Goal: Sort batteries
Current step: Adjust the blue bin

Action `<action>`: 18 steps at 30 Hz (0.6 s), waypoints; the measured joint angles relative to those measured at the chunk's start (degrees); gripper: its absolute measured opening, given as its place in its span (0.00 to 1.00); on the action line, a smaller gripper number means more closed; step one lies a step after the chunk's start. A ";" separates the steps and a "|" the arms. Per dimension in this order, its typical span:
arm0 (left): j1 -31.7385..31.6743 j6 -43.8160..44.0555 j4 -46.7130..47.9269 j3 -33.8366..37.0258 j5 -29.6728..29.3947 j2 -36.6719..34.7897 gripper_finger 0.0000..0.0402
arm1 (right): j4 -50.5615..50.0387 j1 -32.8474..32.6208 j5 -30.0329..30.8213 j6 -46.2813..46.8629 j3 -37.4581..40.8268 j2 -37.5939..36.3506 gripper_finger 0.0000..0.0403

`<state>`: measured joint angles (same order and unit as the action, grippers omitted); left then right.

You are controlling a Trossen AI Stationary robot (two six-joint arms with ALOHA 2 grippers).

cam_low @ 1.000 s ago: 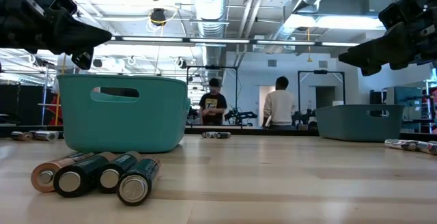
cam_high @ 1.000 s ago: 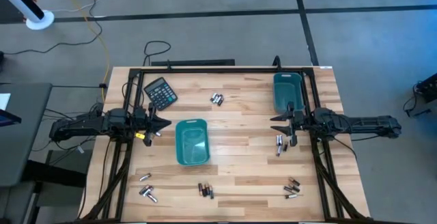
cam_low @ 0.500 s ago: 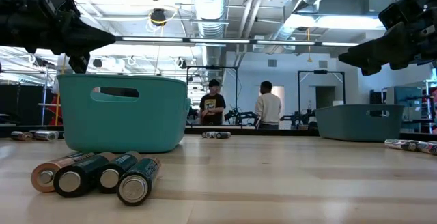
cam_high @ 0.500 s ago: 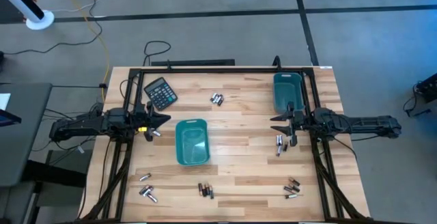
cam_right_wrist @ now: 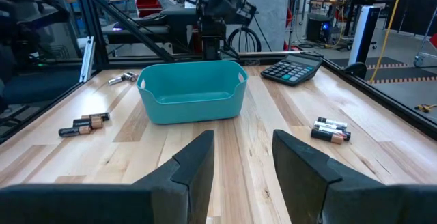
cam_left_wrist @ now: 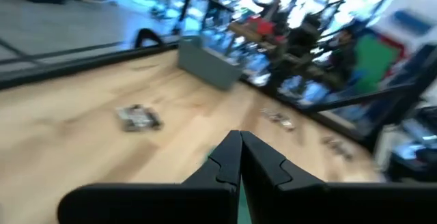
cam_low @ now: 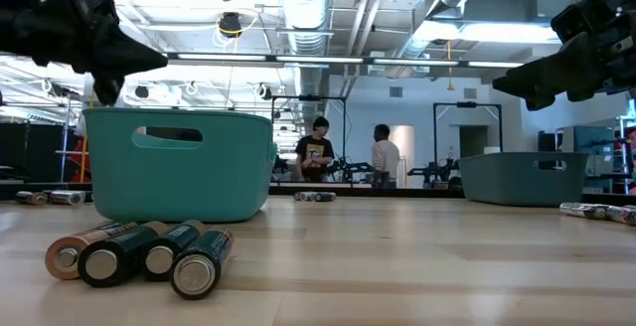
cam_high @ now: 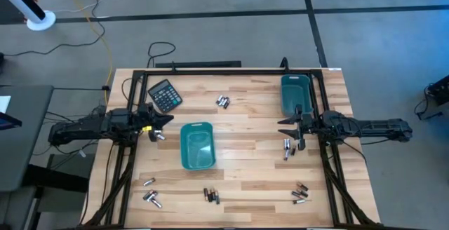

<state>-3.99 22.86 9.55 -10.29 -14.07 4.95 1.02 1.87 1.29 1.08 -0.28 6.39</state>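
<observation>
The batteries lie in small groups on the wooden table: one group near the far edge (cam_high: 223, 102), one by my right gripper (cam_high: 286, 148), several along the near edge (cam_high: 211, 195) (cam_high: 300, 191) (cam_high: 151, 198). In the low view the nearest group (cam_low: 139, 256) lies on its side. My left gripper (cam_high: 167, 120) is shut and hovers left of the middle teal bin (cam_high: 197, 146); its fingers (cam_left_wrist: 240, 149) meet with nothing between them. My right gripper (cam_high: 289, 127) is open and hovers just below the second teal bin (cam_high: 295, 93).
A black calculator (cam_high: 165, 95) lies at the far left of the table, close to my left gripper. The black frame rails (cam_high: 210, 71) run along the table's far and side edges. People stand in the room beyond the table (cam_low: 316, 152).
My left gripper has turned about its wrist and swung a little toward the table's far edge, staying shut. The right arm and the batteries have kept still. A person in the room behind has walked toward the other.
</observation>
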 joint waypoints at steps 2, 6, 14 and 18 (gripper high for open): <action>-0.79 -1.61 1.98 -2.62 -1.45 3.33 0.01 | -0.02 0.00 0.00 0.00 -0.02 0.01 0.42; -2.52 -4.38 2.33 -7.79 -2.10 11.45 0.01 | -0.02 0.00 -0.01 0.00 0.01 0.02 0.42; -4.48 -6.99 5.18 -19.50 -2.62 30.28 0.01 | 0.00 0.00 -0.02 0.00 0.01 0.00 0.42; -4.29 -10.09 9.47 -26.08 -2.60 37.48 0.01 | -0.01 -0.01 -0.01 0.00 0.01 0.00 0.42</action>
<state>-8.27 12.78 19.02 -36.37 -16.67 42.42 1.01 1.86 1.28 1.08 -0.27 6.39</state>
